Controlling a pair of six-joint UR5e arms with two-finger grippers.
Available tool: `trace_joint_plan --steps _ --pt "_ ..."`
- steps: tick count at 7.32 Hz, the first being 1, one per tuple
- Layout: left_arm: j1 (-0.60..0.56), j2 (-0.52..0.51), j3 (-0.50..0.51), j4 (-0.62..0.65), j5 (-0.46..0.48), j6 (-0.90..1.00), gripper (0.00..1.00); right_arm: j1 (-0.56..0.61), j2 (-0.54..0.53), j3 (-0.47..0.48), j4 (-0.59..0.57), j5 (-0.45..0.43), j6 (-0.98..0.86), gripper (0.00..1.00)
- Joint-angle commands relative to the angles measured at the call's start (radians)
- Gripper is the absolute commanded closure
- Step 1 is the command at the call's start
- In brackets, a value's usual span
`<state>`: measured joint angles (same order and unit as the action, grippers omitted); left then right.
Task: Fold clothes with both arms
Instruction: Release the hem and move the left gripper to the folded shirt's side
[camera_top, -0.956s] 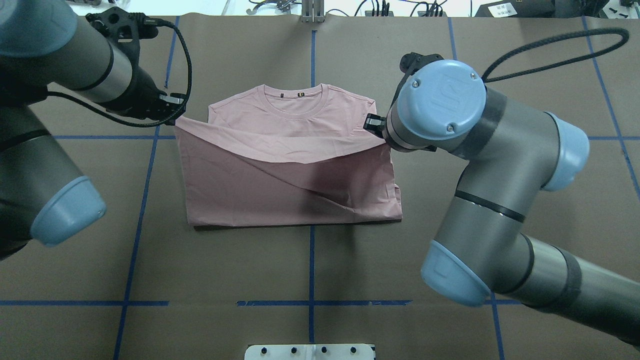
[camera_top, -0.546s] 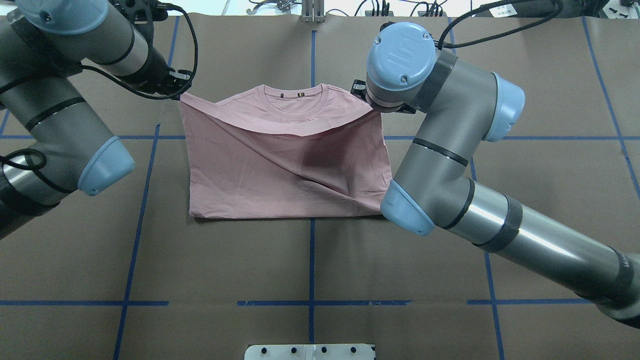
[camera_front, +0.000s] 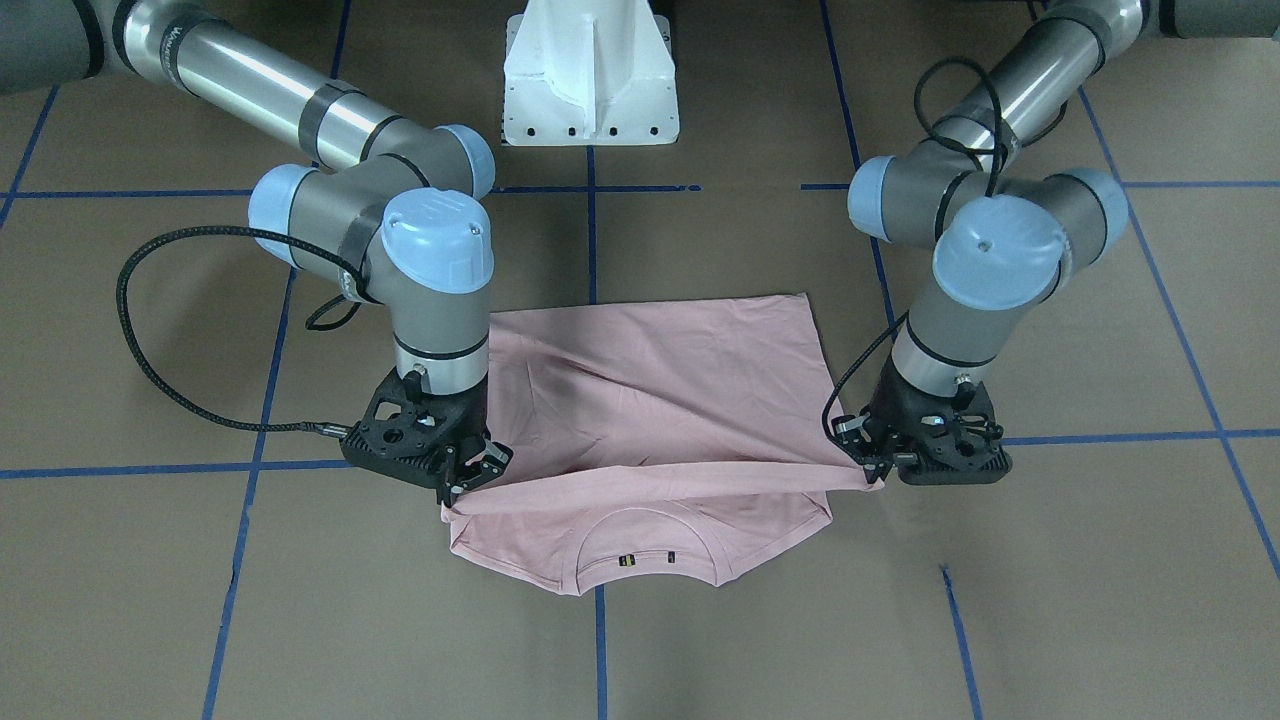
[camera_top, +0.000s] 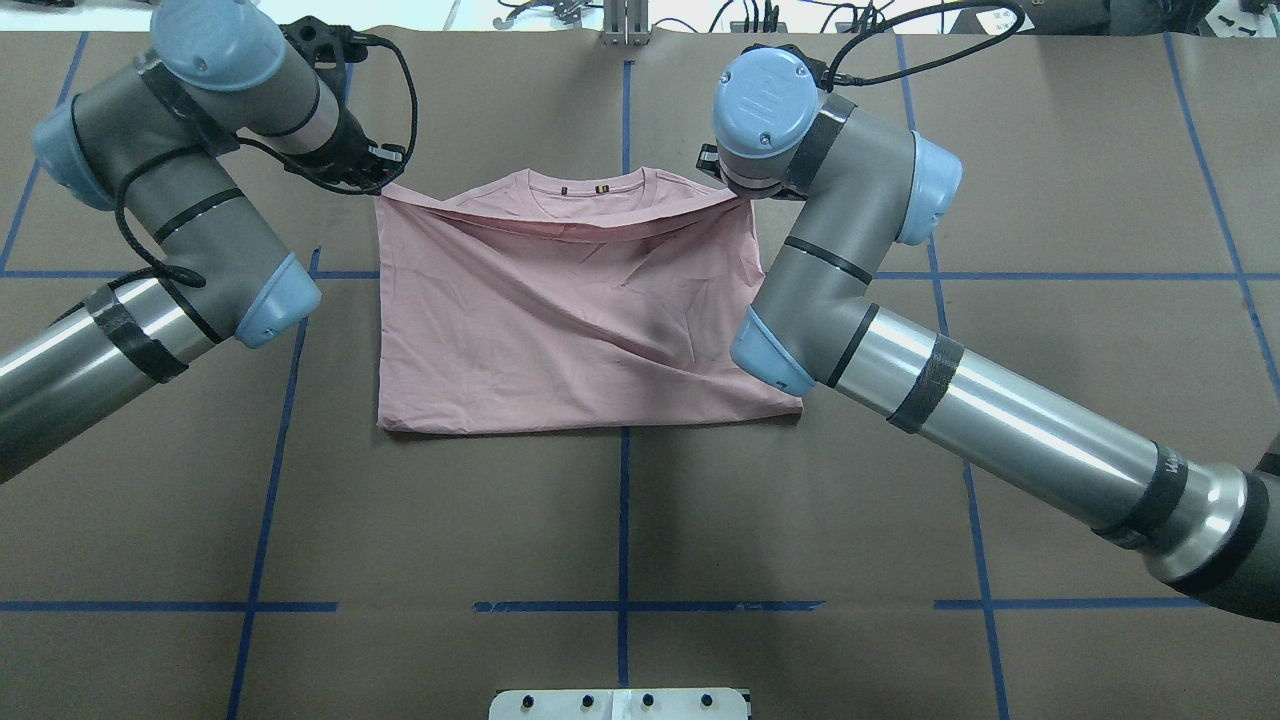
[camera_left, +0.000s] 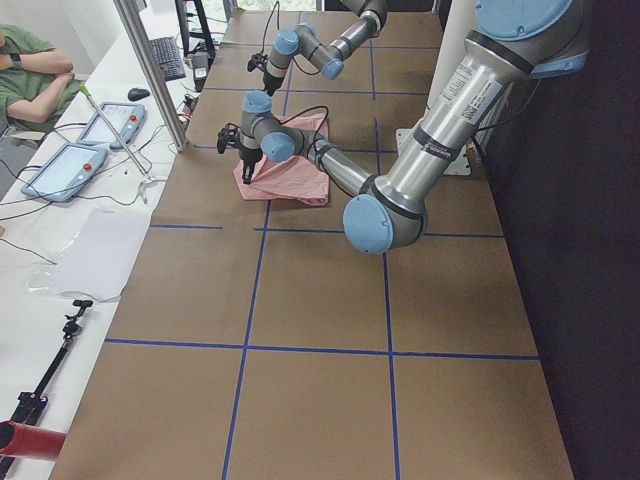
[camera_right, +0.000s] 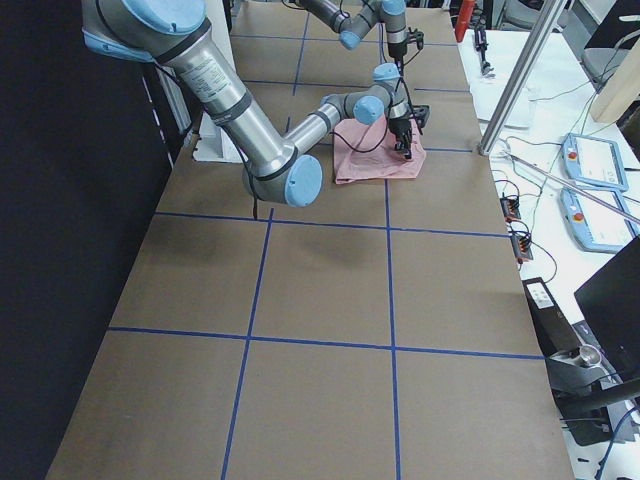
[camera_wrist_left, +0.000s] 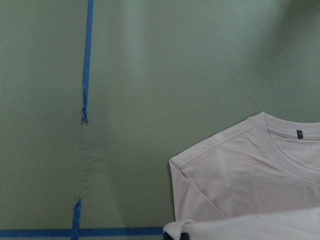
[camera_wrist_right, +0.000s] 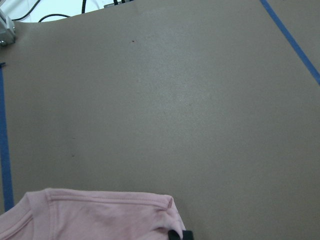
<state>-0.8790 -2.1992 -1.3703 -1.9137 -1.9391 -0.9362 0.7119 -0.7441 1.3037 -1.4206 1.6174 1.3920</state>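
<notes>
T-shirt: pale pink, soft wrinkled knit, ribbed collar. Hem taut, corners clamped in left tool and right tool. Brown bench.

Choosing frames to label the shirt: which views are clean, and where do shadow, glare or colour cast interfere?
Overhead exterior: sharp, but a dark shadow patch on the T-shirt near the right arm, whose silver tube glares. Exterior front-facing: sharp, evenly lit. Left wrist-mounted: greenish cast. Side views: T-shirt tiny.
</notes>
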Motion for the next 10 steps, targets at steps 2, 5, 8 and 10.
trace_joint_plan --steps 2,5,8,10 --pt "0.034 -0.004 0.056 -0.059 0.012 -0.009 1.0 0.003 0.002 -0.034 0.014 -0.001 -0.016 1.0" --pt "0.032 0.042 -0.043 -0.079 0.005 0.007 0.0 0.008 0.003 -0.029 0.034 0.001 -0.097 0.0" --pt "0.098 0.268 -0.356 -0.082 -0.026 -0.015 0.0 0.06 -0.068 0.073 0.057 0.166 -0.272 0.0" --pt "0.182 0.436 -0.461 -0.182 -0.017 -0.19 0.14 0.06 -0.101 0.124 0.055 0.165 -0.272 0.0"
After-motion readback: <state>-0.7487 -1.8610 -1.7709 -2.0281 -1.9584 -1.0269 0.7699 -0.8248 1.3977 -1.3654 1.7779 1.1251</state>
